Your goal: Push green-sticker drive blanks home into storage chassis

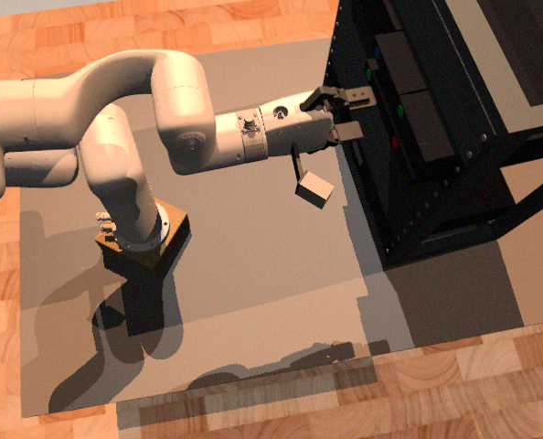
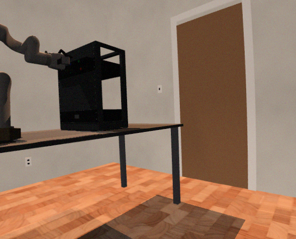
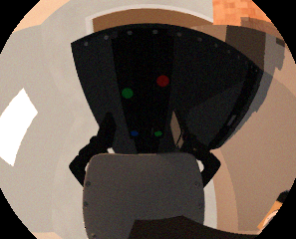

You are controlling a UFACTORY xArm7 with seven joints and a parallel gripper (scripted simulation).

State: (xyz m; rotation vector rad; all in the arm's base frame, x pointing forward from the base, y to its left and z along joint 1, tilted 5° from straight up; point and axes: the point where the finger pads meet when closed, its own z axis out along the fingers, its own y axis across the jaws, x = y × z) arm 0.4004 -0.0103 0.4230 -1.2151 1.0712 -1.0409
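Note:
The black rack (image 1: 367, 189) (image 2: 91, 84) (image 3: 207, 94) stands on the table (image 1: 262, 260) (image 2: 66, 136), its front towards the arm. On the chassis front I see a blue sticker (image 1: 377, 52) (image 3: 135, 133), a green sticker (image 1: 368, 73) (image 3: 158, 133), a second green sticker (image 1: 399, 111) (image 3: 127, 94) (image 2: 77, 61) and a red sticker (image 1: 394, 142) (image 3: 162, 82) (image 2: 80, 68). My gripper (image 1: 356, 113) (image 3: 143, 118) (image 2: 66, 60) is open and empty. It points at the chassis front, close to it, at about the height of the stickers. I cannot tell whether a finger touches a blank.
The arm's base (image 1: 142, 238) stands on the table left of the rack. The wrist camera box (image 1: 314, 188) sticks out sideways from the wrist. The rack's lower bay and open top frame (image 2: 109, 55) are dark. A door (image 2: 212, 97) is in the far wall.

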